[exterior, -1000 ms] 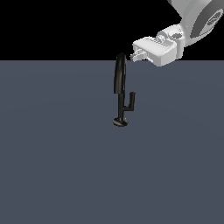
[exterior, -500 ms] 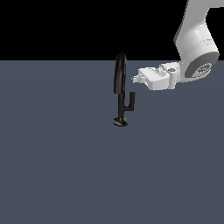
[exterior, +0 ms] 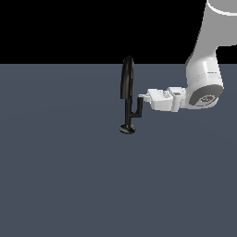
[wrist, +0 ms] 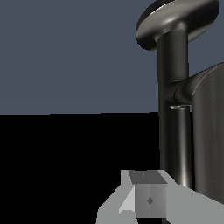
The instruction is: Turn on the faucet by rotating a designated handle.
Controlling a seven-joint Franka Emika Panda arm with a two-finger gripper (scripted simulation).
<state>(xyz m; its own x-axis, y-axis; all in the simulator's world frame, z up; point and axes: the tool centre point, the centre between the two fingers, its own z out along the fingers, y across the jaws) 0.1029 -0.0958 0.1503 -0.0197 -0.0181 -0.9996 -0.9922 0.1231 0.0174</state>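
Hand (exterior: 142, 98) meets handle (exterior: 137, 107) top, beside faucet (exterior: 127, 88) stem.

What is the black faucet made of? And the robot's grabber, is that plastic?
The faucet looks like polished dark metal: the wrist view shows bright streaks shining along its stem. It is a simulator's render, so that is only a look. The gripper looks like matte white plastic or painted metal, flat and without shine.
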